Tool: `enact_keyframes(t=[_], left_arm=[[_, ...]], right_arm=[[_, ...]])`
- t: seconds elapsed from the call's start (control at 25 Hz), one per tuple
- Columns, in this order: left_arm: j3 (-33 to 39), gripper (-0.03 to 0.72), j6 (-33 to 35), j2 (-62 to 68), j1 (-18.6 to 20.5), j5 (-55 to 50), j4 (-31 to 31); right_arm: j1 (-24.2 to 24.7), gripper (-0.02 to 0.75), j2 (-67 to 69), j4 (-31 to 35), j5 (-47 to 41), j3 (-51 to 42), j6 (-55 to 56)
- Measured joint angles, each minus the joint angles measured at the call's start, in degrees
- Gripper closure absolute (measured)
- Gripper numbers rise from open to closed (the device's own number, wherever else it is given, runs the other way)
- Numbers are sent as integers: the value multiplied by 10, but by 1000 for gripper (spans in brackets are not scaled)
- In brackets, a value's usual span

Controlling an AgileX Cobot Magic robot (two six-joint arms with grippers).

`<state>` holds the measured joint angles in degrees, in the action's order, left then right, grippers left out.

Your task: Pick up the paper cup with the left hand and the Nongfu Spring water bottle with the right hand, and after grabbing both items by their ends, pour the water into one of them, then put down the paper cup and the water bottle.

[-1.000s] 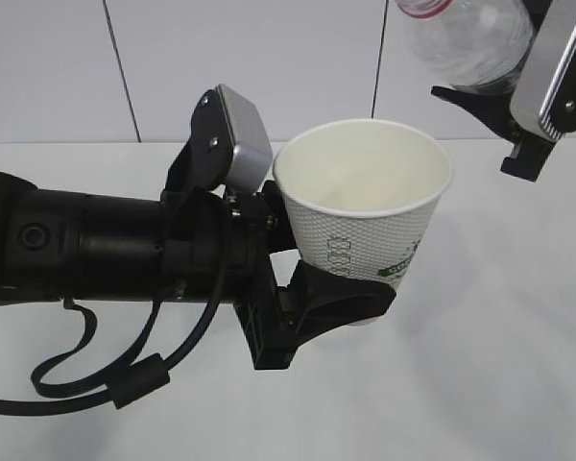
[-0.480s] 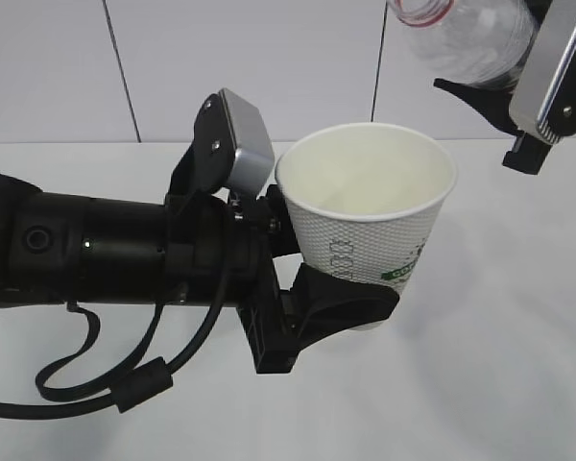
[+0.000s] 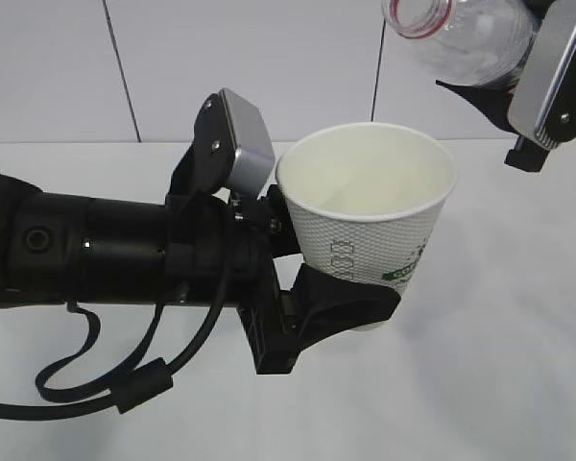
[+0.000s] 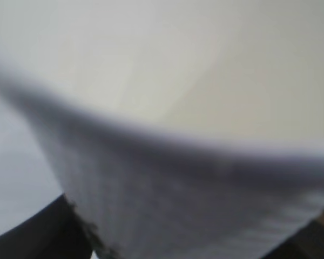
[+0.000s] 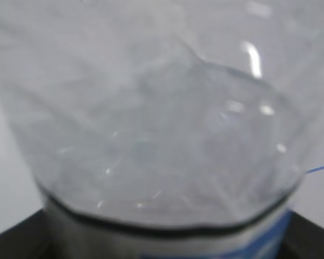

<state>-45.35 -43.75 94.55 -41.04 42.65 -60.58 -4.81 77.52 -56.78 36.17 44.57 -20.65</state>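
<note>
Left pincer [image 3: 350, 307] at frame centre grasps the paper cup [image 3: 365, 221] low on its wall, upright above the worktop [image 3: 480, 384]. Right pincer [image 3: 504, 91], upper right, grasps the Nongfu Spring water bottle [image 3: 461, 34]. Over the last second its open mouth has swung further into view, still off the cup's rim. Judgement: pouring appears not to have begun yet.

One paper cup [image 3: 365, 216] is counted, gripped low on its wall in the left claw [image 3: 341, 298]. One water bottle [image 3: 466, 38] is counted, held in the right claw [image 3: 504, 91], with its open neck above and to the right of the left claw. Two claws are counted, one on each of two arms. One counter [image 3: 499, 384] is seen below both.
</note>
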Motion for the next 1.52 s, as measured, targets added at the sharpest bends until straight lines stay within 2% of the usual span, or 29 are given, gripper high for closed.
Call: enact_keyframes(t=[0.36, 1.12, 1.52], left_arm=[[0, 159, 0, 0, 0, 1, 0], [0, 160, -1, 0, 0, 11, 0], [0, 160, -1, 0, 0, 11, 0]], right_arm=[[0, 244, 0, 1, 12, 0, -30], [0, 244, 0, 72, 32, 0, -139], [0, 244, 0, 75, 41, 0, -170]])
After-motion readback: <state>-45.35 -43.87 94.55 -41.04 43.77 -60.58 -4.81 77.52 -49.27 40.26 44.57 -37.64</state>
